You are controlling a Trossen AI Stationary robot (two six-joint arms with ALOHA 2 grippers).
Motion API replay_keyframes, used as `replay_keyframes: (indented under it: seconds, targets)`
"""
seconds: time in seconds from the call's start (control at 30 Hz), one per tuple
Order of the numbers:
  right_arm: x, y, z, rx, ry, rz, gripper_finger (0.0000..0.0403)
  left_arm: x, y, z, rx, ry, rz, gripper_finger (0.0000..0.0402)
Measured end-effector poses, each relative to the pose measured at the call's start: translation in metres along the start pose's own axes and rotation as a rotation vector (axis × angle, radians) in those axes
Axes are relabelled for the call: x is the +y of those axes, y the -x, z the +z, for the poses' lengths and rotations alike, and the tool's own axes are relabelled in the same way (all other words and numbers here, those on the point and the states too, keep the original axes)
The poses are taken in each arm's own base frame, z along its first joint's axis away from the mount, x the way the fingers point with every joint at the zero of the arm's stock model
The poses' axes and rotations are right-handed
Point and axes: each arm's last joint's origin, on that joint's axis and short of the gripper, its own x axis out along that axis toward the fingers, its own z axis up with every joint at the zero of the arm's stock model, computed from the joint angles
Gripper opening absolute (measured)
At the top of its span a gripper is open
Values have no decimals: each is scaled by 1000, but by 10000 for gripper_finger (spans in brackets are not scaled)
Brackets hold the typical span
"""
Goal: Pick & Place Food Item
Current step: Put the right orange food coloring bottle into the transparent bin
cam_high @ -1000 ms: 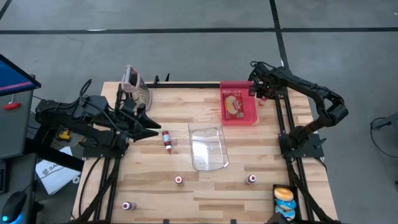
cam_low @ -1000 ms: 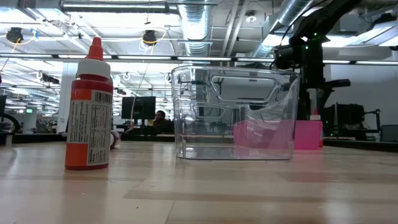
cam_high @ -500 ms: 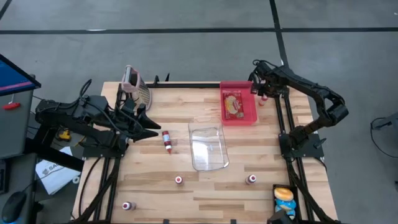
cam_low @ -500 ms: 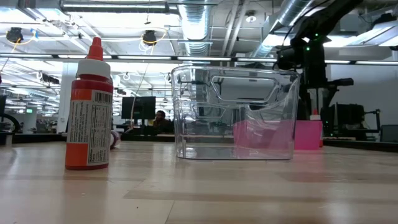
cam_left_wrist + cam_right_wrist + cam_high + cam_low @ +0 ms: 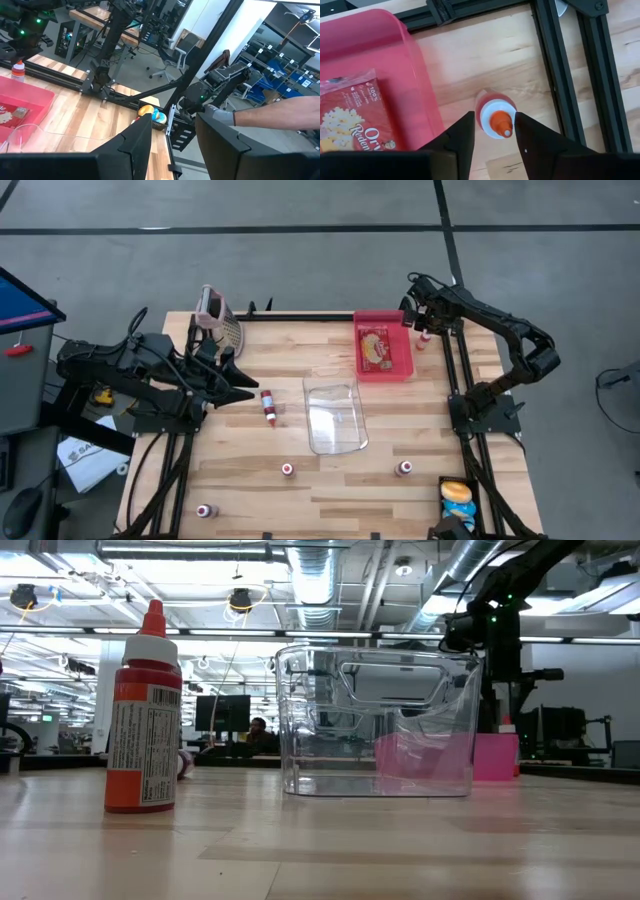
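A small red bottle [image 5: 496, 120] with a white cap and orange tip stands upright on the wood just right of the red bin [image 5: 400, 370], near the table's far right corner [image 5: 424, 341]. My right gripper [image 5: 494, 131] points down over it, part open just above its cap. A popcorn packet [image 5: 375, 348] lies flat in the bin. A clear tub [image 5: 335, 415] sits mid-table. My left gripper [image 5: 250, 392] waits open and level over the table's left side, holding nothing. My right gripper comes from above, slanting slightly, with one finger [image 5: 465, 140] above each side of the bottle's white cap [image 5: 485, 122]. The gap between them is empty. The bottle stays upright with its base on the table.
A larger red bottle [image 5: 145, 710] stands left of the clear tub. Three small bottles [image 5: 287, 469] [image 5: 404, 468] [image 5: 205, 510] dot the near half. A black frame rail [image 5: 555, 75] runs just right of the bottle by the bin. A grater-like item [image 5: 215, 315] stands at the far left.
My right gripper has rolled a little about its own pointing line while staying over the small bottle. The bottle has kept its place beside the bin.
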Motion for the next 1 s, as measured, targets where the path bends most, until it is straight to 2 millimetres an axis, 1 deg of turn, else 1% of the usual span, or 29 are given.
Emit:
replay_keyframes:
  seconds: [0.37,0.7,1.0]
  targets:
    - [-2,0,-1,5,-10,-20,93,0,0,0,0,-1,0,149]
    - [-2,1,-1,2,-2,-22,32,0,0,0,0,1,1,149]
    - [1,2,-4,2,37,-17,20,0,0,0,0,3,0,149]
